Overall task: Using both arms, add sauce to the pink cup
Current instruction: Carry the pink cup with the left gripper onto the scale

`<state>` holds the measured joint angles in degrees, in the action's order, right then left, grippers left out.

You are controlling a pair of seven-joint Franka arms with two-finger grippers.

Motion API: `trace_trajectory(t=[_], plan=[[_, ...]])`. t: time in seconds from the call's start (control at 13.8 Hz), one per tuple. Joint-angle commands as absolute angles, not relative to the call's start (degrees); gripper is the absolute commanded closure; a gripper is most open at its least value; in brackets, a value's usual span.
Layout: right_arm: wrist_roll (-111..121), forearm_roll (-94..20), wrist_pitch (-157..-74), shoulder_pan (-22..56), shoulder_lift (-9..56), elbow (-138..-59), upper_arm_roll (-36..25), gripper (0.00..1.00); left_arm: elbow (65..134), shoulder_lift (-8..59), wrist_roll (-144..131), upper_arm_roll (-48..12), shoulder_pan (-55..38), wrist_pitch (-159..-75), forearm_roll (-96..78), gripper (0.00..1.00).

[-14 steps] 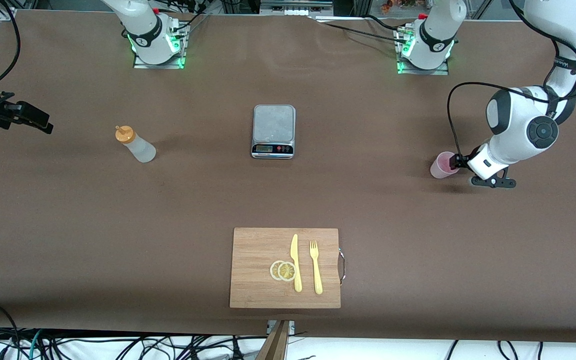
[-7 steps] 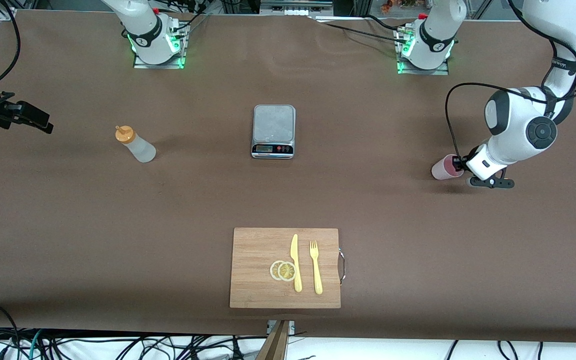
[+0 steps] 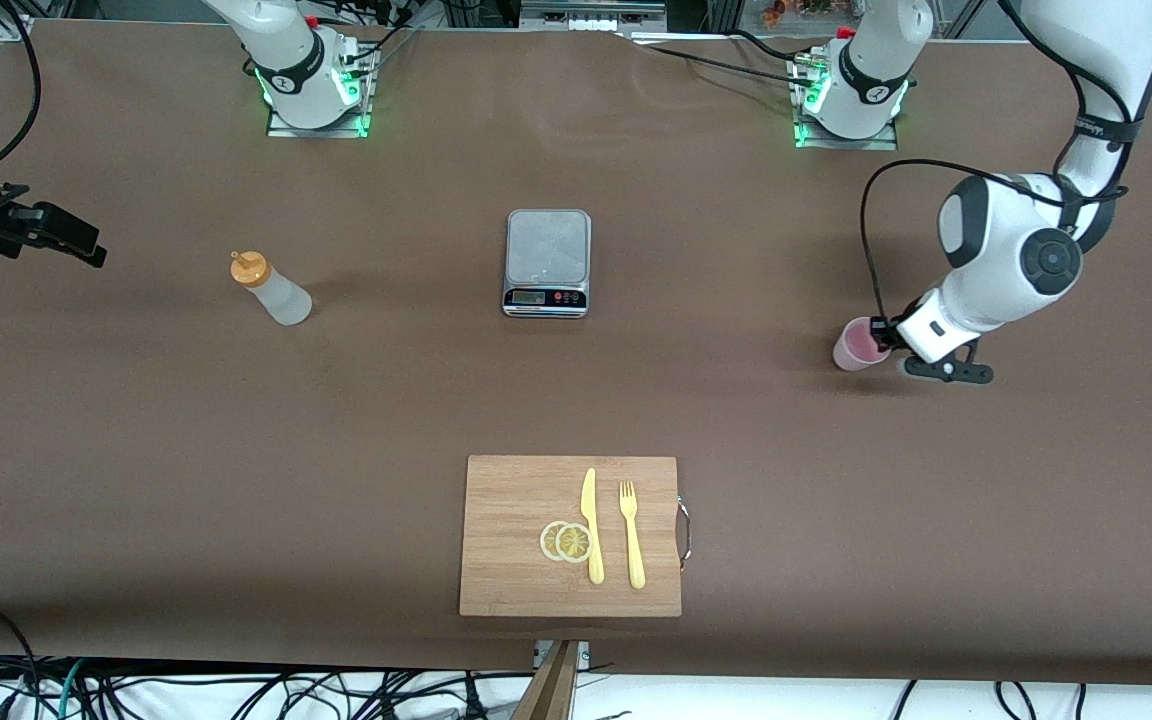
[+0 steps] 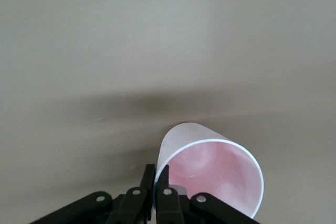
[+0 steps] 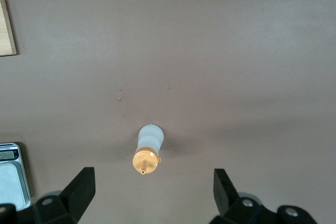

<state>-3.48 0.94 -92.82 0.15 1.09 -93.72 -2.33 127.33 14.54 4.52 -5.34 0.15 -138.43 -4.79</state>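
The pink cup is near the left arm's end of the table, and my left gripper is shut on its rim, one finger inside and one outside the wall. The cup's mouth leans toward the wrist camera. The sauce bottle, whitish with an orange cap, stands upright toward the right arm's end. My right gripper hangs open in the air over that end of the table, its fingers wide apart, the bottle below and between them in its wrist view.
A grey kitchen scale sits mid-table between the bottle and the cup. A wooden cutting board lies nearer to the front camera, carrying a yellow knife, a fork and lemon slices.
My left gripper closed on the pink cup's rim, and arm and cup shifted together toward the middle of the table. The right arm has not moved.
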Motion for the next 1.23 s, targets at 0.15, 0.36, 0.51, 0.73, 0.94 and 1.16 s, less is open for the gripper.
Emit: trace_trajectory(t=[0.15, 0.36, 0.51, 0.73, 0.94, 1.16], plan=[[-2.7, 0.2, -92.2, -0.1, 1.0, -93.5, -2.4, 0.00, 121.6, 13.6, -7.5, -15.5, -5.5, -135.5, -5.7, 1.00], [-2.7, 0.2, -92.2, -0.1, 1.0, -93.5, -2.4, 0.00, 117.7, 15.2, -12.7, -17.1, -14.3, -135.1, -5.8, 1.00], [-2.6, 0.2, -92.2, -0.1, 1.0, -93.5, -2.4, 0.00, 115.8, 17.1, -18.3, -17.0, -20.3, -135.2, -5.6, 1.00], [-2.6, 0.2, -92.2, -0.1, 1.5, -93.5, -2.4, 0.00, 114.3, 19.9, -23.4, -17.0, -27.5, -135.7, -5.6, 1.00], [-2.4, 0.2, -92.1, -0.1, 2.1, -94.0, -2.4, 0.00, 111.1, 22.2, -30.0, -17.0, -32.8, -135.7, -5.3, 1.00], [3.9, 0.2, -92.3, -0.1, 4.5, -94.0, -2.3, 0.00, 110.1, 23.4, -33.1, -17.0, -35.5, -135.8, -5.1, 1.00]])
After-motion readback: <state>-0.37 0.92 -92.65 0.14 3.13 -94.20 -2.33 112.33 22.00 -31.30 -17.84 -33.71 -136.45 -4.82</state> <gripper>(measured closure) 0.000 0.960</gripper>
